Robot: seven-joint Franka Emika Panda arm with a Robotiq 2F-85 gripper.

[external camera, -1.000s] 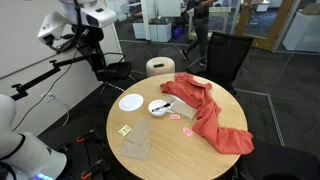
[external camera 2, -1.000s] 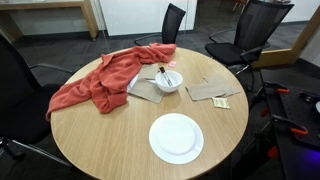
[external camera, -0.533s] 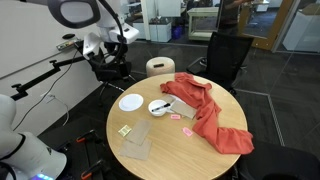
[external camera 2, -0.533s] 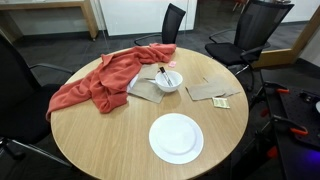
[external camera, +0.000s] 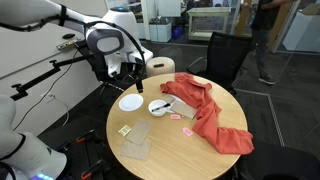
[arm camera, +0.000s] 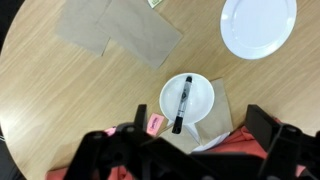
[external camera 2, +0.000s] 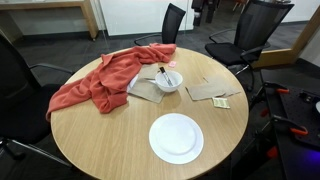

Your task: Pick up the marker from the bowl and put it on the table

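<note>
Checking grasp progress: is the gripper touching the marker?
Apart. In an exterior view the gripper hangs high, well clear of the marker lying in the bowl.

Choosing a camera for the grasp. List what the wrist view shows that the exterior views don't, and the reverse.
Wrist view only: the marker seen full length from above, lying inside the bowl. Exterior views only: the robot arm, the chairs, the whole round table. Both: bowl, marker, plate, red cloth, brown napkins.

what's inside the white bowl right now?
Only the marker, lying across the bowl with one end over its rim. The bowl floor beneath it is covered; the rest looks empty.
</note>
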